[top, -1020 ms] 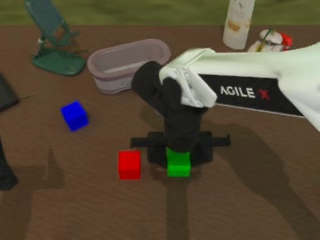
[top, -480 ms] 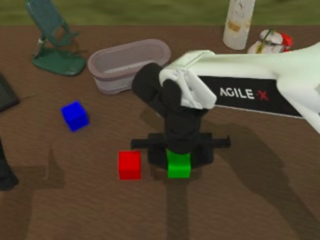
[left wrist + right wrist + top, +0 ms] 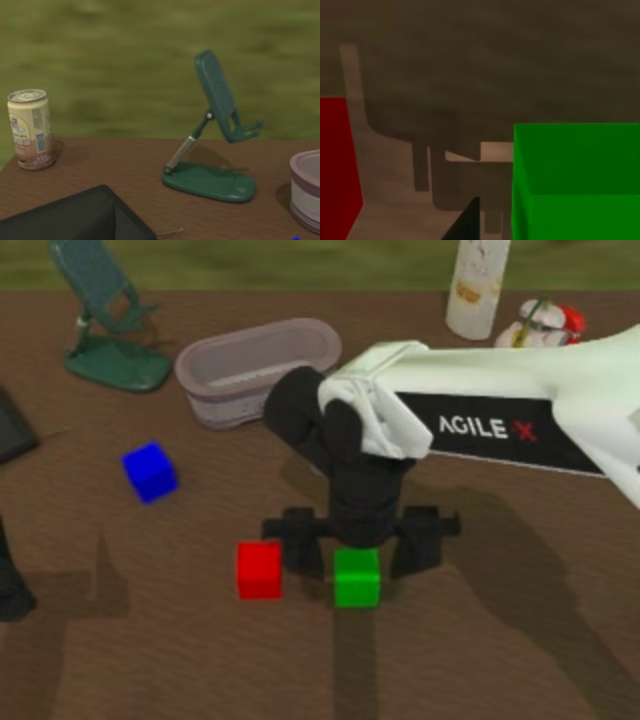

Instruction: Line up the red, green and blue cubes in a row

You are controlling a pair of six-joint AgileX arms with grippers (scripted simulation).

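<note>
Green cube [image 3: 357, 577] sits on the bench [image 3: 500, 640] just right of the red cube [image 3: 259, 569], right hand [image 3: 357, 545] open around it, blue cube [image 3: 149, 471] well apart.

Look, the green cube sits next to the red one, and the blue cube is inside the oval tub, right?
Not quite. The top view shows the blue cube on the bare table, outside the oval tub. The green cube does sit next to the red cube.

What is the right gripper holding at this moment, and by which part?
Nothing is held. The right gripper stands open over the green cube, its fingers apart on either side and clear of it. The cube rests on the table beside the red cube.
</note>
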